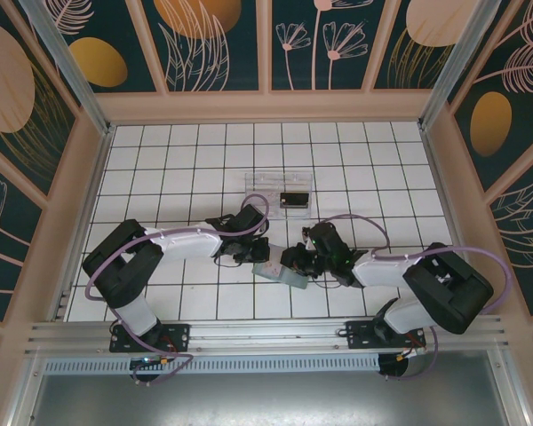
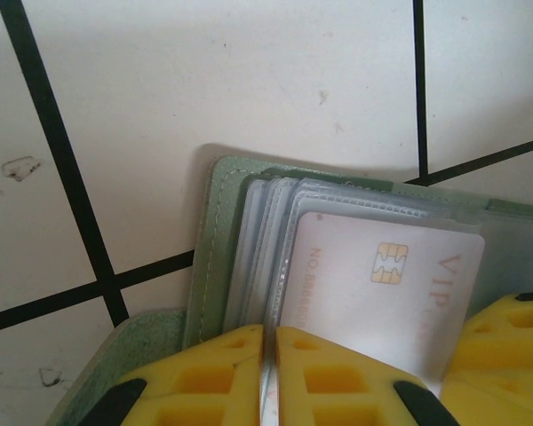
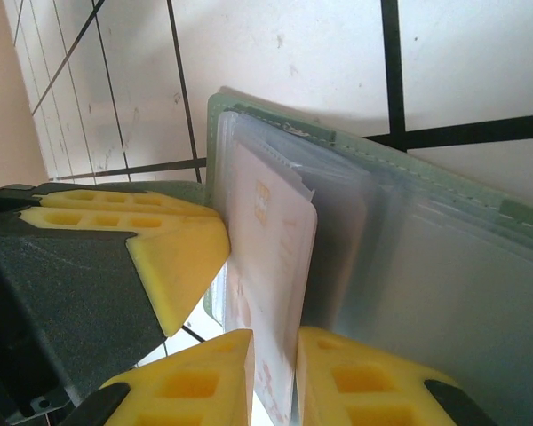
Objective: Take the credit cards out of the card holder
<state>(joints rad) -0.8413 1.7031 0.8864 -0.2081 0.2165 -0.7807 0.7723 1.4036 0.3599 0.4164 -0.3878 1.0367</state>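
The grey-green card holder (image 1: 278,273) lies open on the tiles between the two arms. In the left wrist view its green cover (image 2: 215,240) frames clear plastic sleeves, and my left gripper (image 2: 268,335) is shut on the edge of one sleeve. A pale pinkish-white credit card (image 2: 382,293) with a gold chip sticks partly out of a sleeve. My right gripper (image 3: 275,346) is partly open around that card (image 3: 271,257), its pads on either side. Seen from above, the left gripper (image 1: 259,257) and the right gripper (image 1: 300,263) meet at the holder. A black card (image 1: 293,199) lies in the clear tray.
The clear plastic tray (image 1: 265,185) stands a couple of tiles beyond the grippers. A yellow finger of the right gripper (image 2: 506,346) shows close beside the left one, and the left gripper's finger (image 3: 160,240) crowds the right wrist view. Tall walls ring the tiled floor.
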